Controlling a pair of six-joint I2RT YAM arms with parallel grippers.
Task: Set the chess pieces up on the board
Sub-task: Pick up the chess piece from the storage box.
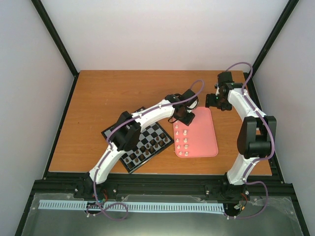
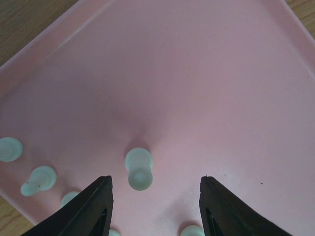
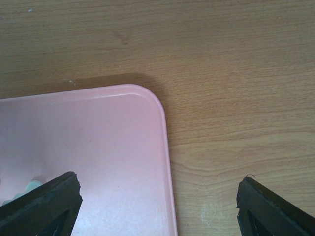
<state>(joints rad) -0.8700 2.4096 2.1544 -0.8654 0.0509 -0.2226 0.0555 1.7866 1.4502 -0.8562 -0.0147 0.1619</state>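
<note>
Left fingers (image 2: 96, 209) half-spread, flanking one upright chess piece (image 2: 139, 169) on pink tray (image 2: 221, 98), touching neither finger; right fingers (image 3: 49, 201) wide, empty, farther off.

Tiny cream-white chess pieces (image 1: 186, 146) stand upright in two short rows on the left side of a pink tray (image 1: 206, 132). The glossy black-and-silver board (image 1: 156, 130) lies askew just beside it, perhaps holding a few.

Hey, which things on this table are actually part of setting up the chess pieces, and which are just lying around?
For the job:
cream-white chess pieces
chessboard
pink tray, holding those pieces
dark brown pieces, standing on the chessboard

Just there:
wooden table
</note>
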